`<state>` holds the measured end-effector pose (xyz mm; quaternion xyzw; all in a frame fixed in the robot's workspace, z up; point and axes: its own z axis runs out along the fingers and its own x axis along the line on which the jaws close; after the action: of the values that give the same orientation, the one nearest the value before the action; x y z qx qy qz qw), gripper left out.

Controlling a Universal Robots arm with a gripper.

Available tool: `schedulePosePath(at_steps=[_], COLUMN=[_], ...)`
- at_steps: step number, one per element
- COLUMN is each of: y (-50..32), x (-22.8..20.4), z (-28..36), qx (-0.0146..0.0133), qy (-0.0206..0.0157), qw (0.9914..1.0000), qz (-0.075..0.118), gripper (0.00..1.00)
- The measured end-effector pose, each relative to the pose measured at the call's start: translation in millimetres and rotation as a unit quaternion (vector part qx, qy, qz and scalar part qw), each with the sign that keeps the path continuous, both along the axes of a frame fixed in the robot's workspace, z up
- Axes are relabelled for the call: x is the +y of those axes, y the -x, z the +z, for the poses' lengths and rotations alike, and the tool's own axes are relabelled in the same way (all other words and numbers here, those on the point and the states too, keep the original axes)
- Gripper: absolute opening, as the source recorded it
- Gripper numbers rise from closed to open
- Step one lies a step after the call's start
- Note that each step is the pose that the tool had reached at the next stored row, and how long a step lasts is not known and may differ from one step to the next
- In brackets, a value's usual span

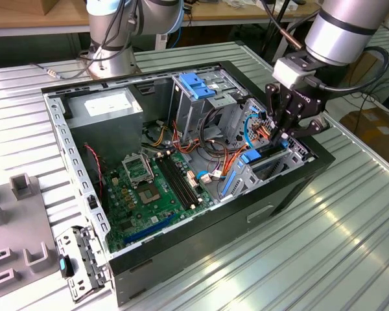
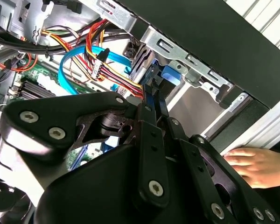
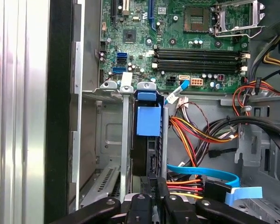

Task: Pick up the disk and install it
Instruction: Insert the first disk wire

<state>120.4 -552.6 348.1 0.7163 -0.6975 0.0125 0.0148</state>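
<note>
The disk (image 3: 148,120) stands on edge in a metal bay at the case's side wall, its blue carrier frame facing the motherboard. In the exterior view the disk (image 1: 249,157) sits at the open computer case's (image 1: 324,159) right end, with my gripper (image 1: 280,137) directly over it. In both wrist views the black fingers close on the disk's thin rear edge. My gripper (image 3: 151,183) is shut on that edge. In the second wrist view my gripper (image 2: 153,95) pinches the edge just behind the disk's blue frame (image 2: 170,74).
Orange, red and blue cables (image 3: 196,130) crowd the space beside the bay. A blue latch (image 1: 196,84) tops the metal drive cage, and a grey power supply (image 1: 110,107) sits at the back. A person's hand (image 2: 256,163) rests outside the case wall.
</note>
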Motion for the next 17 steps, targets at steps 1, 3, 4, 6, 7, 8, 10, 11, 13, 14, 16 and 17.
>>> schedulePosePath(at_steps=[1,3,4,6,7,8,10,11,13,14,16,17], y=[0.0,0.0,0.0,0.0,0.0,0.0,0.0,-0.1,0.0,0.0,0.0,0.0], x=[0.0,-0.7,-1.5,-2.7,-3.1,-3.1,-3.3,-4.0,-5.2,-5.2,-5.3,-5.3], z=[0.0,0.0,0.0,0.0,0.0,0.0,-0.1,-0.1,-0.4,-0.5,-0.9,-1.0], qx=[0.0000,0.0000,0.0000,0.0001,0.0001,0.0000,0.0000,0.0000,0.0000,0.0000,0.0000,0.0000], qy=[-0.0006,-0.0056,-0.0086,-0.0090,-0.0089,-0.0089,-0.0089,-0.0089,-0.0092,-0.0093,-0.0098,-0.0099], qw=[1.00000,0.99998,0.99996,0.99994,0.99991,0.99981,0.99968,0.99968,0.99967,0.99967,0.99969,0.99970], qz=[0.000,-0.002,-0.003,-0.007,-0.010,-0.017,-0.024,-0.024,-0.024,-0.024,-0.023,-0.022], gripper=[0.17,0.17,0.17,0.17,0.17,0.17,0.17,0.17,0.17,0.17,0.17,0.17])
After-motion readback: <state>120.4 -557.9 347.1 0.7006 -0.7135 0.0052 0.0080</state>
